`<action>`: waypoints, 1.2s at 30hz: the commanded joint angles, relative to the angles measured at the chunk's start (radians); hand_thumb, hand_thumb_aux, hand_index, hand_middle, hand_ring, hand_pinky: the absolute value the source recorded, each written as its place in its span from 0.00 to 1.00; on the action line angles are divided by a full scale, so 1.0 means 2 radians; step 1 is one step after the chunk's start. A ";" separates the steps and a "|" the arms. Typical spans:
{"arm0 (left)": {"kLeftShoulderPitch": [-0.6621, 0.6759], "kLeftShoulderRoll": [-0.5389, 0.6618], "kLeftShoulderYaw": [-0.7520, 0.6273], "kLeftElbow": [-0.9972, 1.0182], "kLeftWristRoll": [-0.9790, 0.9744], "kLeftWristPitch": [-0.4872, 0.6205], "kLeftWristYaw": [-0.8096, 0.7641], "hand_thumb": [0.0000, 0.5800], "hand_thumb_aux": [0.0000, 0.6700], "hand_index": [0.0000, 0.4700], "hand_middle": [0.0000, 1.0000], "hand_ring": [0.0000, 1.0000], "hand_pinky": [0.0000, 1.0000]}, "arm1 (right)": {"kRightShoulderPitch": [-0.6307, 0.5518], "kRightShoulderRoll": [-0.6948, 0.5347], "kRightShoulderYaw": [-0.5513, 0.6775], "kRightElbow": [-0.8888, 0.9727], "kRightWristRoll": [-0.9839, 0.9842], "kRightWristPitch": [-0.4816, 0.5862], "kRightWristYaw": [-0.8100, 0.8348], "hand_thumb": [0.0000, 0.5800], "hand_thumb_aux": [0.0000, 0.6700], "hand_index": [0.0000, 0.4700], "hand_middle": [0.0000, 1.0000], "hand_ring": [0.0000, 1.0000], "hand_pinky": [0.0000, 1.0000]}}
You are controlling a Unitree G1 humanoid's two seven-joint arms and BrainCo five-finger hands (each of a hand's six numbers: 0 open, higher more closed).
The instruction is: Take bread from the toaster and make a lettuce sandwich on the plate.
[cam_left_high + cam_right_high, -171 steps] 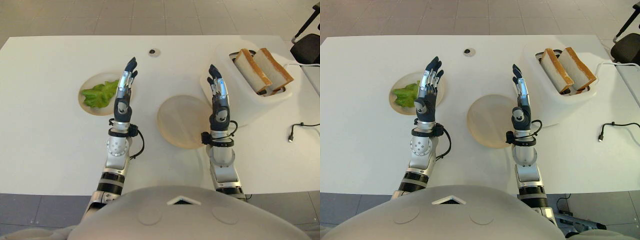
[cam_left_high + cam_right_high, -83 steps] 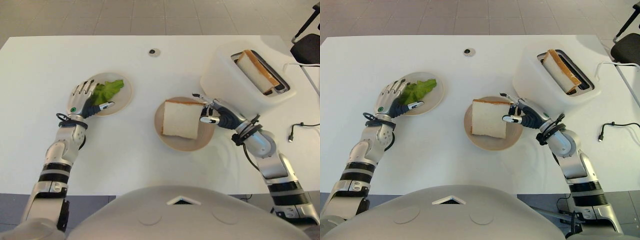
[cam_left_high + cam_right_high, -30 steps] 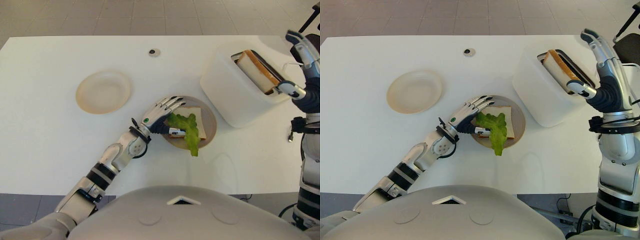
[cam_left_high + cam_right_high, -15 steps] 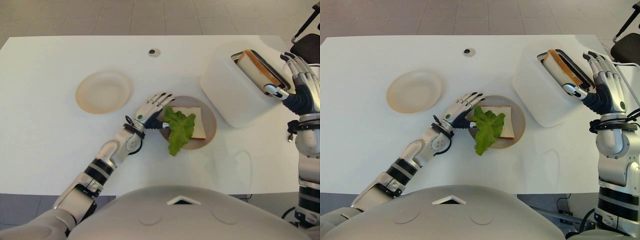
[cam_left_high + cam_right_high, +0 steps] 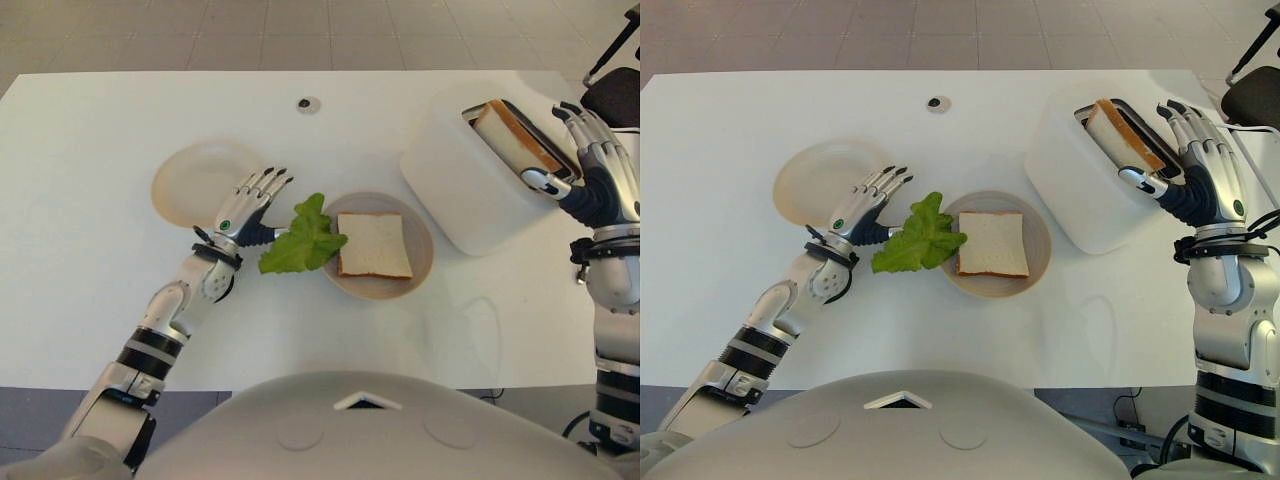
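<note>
A bare slice of bread [image 5: 374, 245] lies flat on the round tan plate [image 5: 421, 266] at the table's middle. The green lettuce leaf [image 5: 298, 243] rests left of it, partly over the plate's rim and partly on the table. My left hand [image 5: 243, 208] is just left of the leaf and touches its edge with the thumb, the other fingers spread. The white toaster [image 5: 450, 190] stands at the right with one slice of bread [image 5: 510, 135] sticking up from its slot. My right hand [image 5: 595, 175] is at the toaster's right end, fingers spread, thumb close to that slice, holding nothing.
An empty small plate [image 5: 195, 180] sits behind my left hand. A small dark round fitting [image 5: 308, 102] is set in the table at the back. A black chair part [image 5: 612, 95] shows past the table's right edge. The table's front is bare white surface.
My left hand has drawn back to the left with the lettuce, dragging the leaf off the bread, which now lies bare. My right hand has barely shifted beside the toaster.
</note>
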 commanded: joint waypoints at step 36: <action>0.166 0.111 0.103 -0.112 -0.034 -0.056 -0.045 0.35 0.20 0.20 0.00 0.00 0.00 | 0.020 0.004 -0.016 -0.048 0.015 0.008 0.012 0.00 0.00 0.00 0.00 0.00 0.00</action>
